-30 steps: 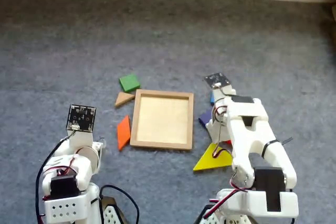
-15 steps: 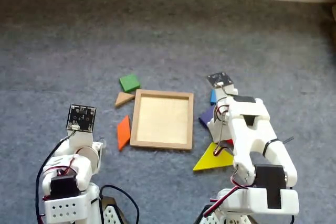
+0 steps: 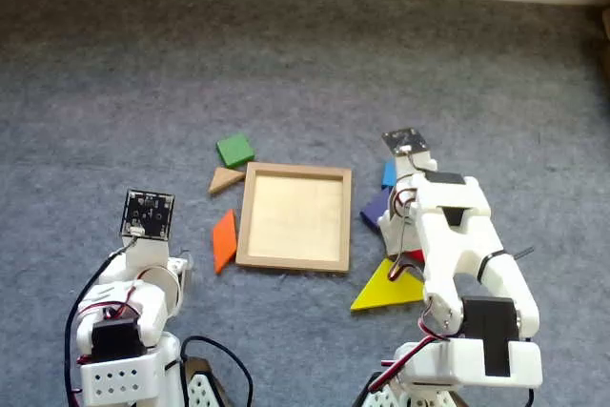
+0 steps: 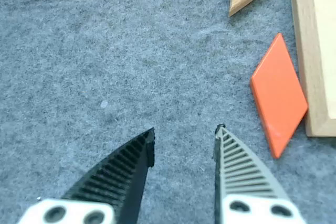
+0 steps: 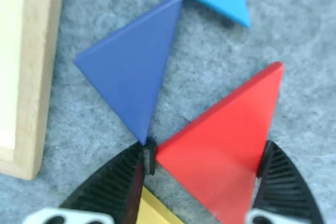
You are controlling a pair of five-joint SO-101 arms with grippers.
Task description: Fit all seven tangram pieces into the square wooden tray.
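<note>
The square wooden tray (image 3: pixel 295 257) lies on the carpet with no piece inside. A green square (image 3: pixel 234 151), a tan triangle (image 3: pixel 225 179) and an orange parallelogram (image 3: pixel 224 239) lie along one side of it. On the other side are the light blue (image 3: pixel 388 173), dark blue (image 3: pixel 376 208), red (image 3: pixel 414 257) and yellow (image 3: pixel 386 288) triangles. My right gripper (image 5: pixel 207 156) is mostly open, low over the carpet, one finger at each side of the red triangle (image 5: pixel 226 135). My left gripper (image 4: pixel 184 137) is open above bare carpet, beside the orange parallelogram (image 4: pixel 278 95).
In the right wrist view the dark blue triangle (image 5: pixel 128 66) lies between the tray rim (image 5: pixel 31 77) and the red piece, with the yellow corner (image 5: pixel 149 211) under a finger. Grey carpet spreads wide beyond the tray.
The right arm's gripper has closed slightly. The left arm and all pieces have stayed put.
</note>
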